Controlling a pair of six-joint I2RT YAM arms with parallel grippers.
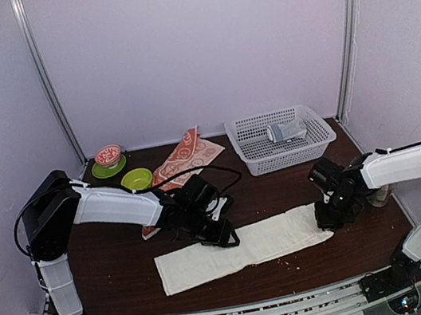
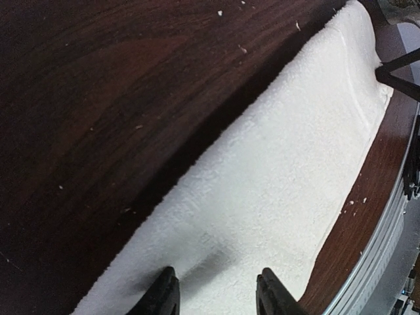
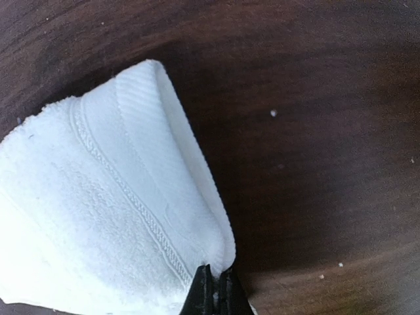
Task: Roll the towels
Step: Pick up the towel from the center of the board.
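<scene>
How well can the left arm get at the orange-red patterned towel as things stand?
Probably yes: the orange-red towel lies partly under the left arm, with the green bowl beside it. The arm's jaws would first have to lift off the cream towel.

From above, the black-and-white left arm [image 1: 118,206] covers the near end of the orange-red cloth towel with white circles [image 1: 187,155], and the grey-blue bundle [image 1: 287,130] in the white plastic mesh basket [image 1: 276,161] is too small to make out. Each wrist view cuts the long cream-white terry towel [image 2: 262,197] at its frame edge and shows only the black fingertips of the left gripper [image 2: 215,285] and the right gripper [image 3: 215,283].
</scene>
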